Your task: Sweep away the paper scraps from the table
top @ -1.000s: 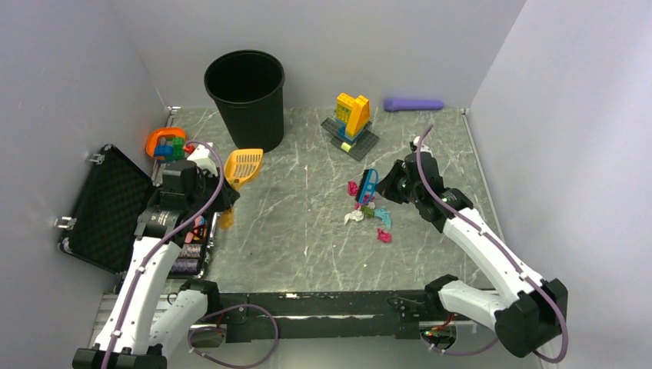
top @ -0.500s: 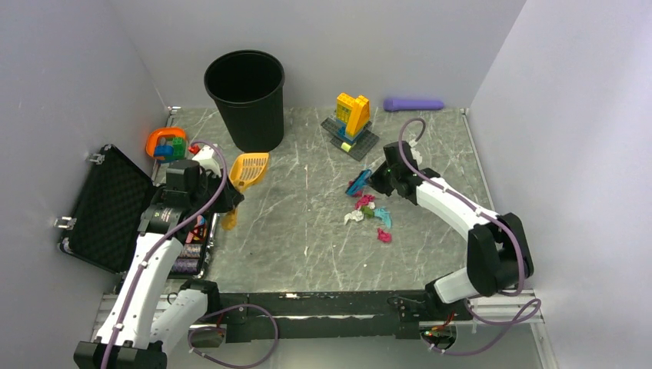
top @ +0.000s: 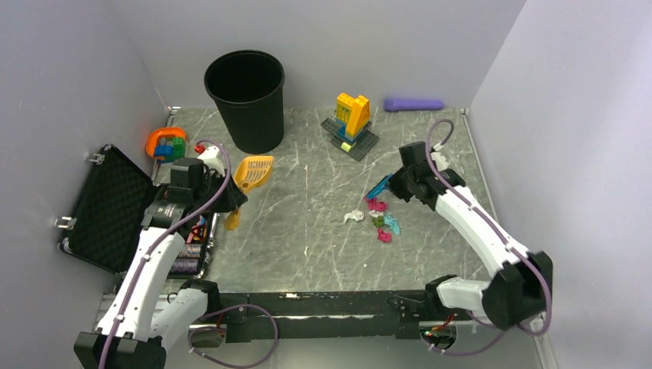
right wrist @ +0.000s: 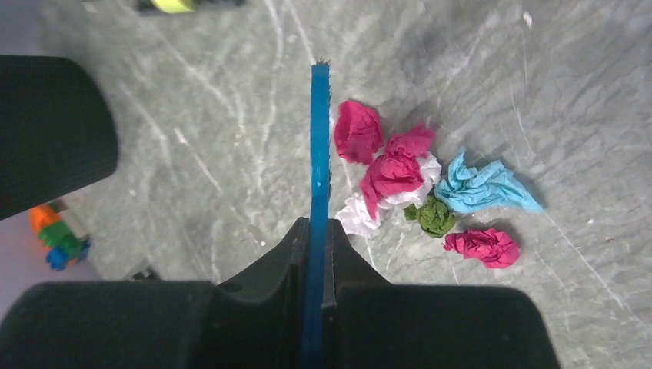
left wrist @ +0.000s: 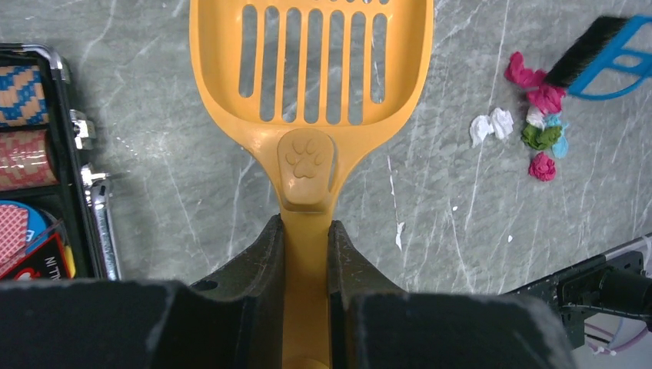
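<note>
Left gripper [left wrist: 306, 231]: jaws nearly closed, clamped on the narrow handle of the orange slotted scoop [left wrist: 307, 157], just behind its paw-print boss
Why the scoop sits so: its pan points straight out ahead of the jaws, over the table [top: 307, 231]; I judge it is meant as a dustpan, waiting for the sweep
Right gripper [right wrist: 311, 231]: jaws fully shut on the thin blue brush [right wrist: 319, 138], which juts out ahead of them, seen edge-on
Why the brush sits so: its bristles face the scoop's side of the table, so a stroke should push the wads that way
Paper scraps [right wrist: 396, 173], place: just ahead of the right jaws, against one face of the brush; well apart from the scoop's mouth, off to its right
Paper scraps, look: small crumpled wads in magenta, white, green and teal, in one loose cluster, with a white pair at its scoop-side edge
Handling: probably light and quick to scatter
</note>
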